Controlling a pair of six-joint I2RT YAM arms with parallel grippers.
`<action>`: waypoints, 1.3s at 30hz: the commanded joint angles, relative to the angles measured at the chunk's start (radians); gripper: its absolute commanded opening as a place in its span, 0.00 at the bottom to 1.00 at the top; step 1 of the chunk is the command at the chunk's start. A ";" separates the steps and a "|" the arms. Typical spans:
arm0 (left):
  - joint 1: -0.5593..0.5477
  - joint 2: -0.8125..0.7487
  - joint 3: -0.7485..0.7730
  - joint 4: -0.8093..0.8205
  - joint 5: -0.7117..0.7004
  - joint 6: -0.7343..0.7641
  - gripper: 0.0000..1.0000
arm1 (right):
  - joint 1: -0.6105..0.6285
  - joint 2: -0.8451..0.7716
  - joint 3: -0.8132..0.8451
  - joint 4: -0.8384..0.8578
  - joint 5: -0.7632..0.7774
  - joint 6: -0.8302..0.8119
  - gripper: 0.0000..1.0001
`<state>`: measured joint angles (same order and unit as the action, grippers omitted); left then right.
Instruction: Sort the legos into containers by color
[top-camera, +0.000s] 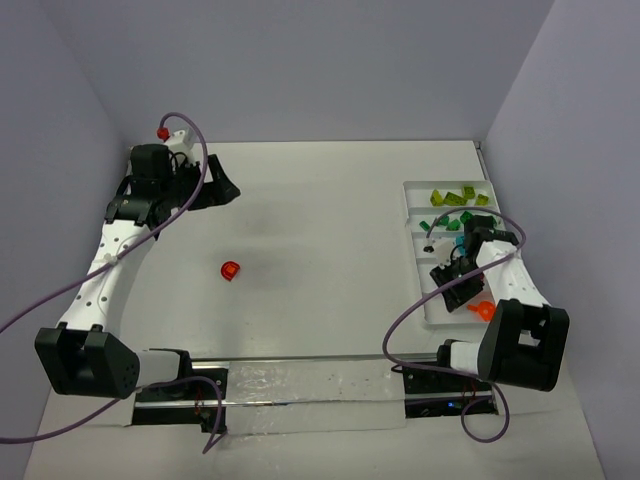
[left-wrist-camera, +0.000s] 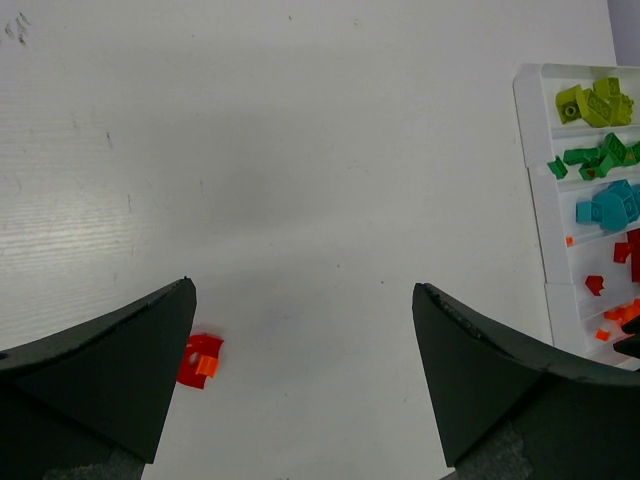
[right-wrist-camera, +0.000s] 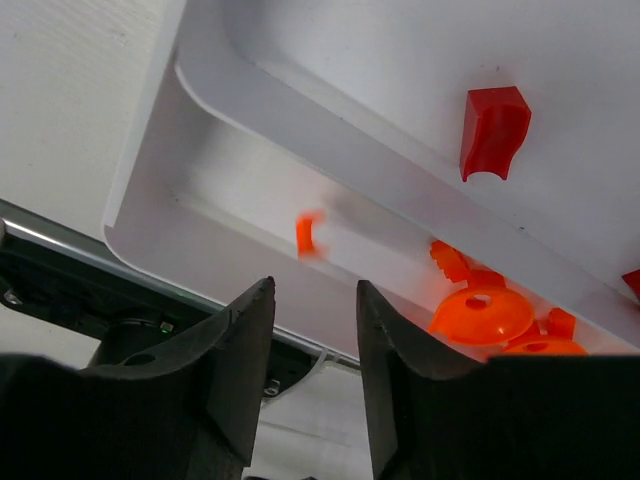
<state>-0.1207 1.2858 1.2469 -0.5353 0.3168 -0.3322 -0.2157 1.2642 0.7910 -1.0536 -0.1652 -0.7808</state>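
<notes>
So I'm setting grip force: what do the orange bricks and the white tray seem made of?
The orange bricks look like hard moulded plastic with a glossy finish: saturated colour, crisp edges, soft highlights. The white tray seems to be smooth, slightly shiny plastic, likely thin: its moulded walls are rounded, and one reflects an orange tint.

White table (top-camera: 330, 220), lavender walls (top-camera: 300, 60)

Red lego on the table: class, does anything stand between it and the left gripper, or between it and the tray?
Nothing visible lies between the red lego and the open left gripper, nor on the table between it and the white tray. The right gripper hovers over the tray's near end.
</notes>
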 joint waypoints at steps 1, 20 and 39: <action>0.000 -0.015 0.011 -0.007 0.005 0.065 0.99 | 0.003 0.024 0.006 0.045 0.020 0.002 0.59; -0.002 0.002 -0.149 -0.291 0.292 0.885 0.84 | 0.090 0.086 0.593 -0.176 -0.238 0.156 1.00; -0.092 0.209 -0.226 -0.210 -0.014 0.599 0.54 | 0.292 0.092 0.539 -0.049 -0.226 0.296 1.00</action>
<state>-0.1864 1.4705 1.0336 -0.8002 0.3542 0.3394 0.0700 1.3594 1.3132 -1.1409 -0.3859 -0.5127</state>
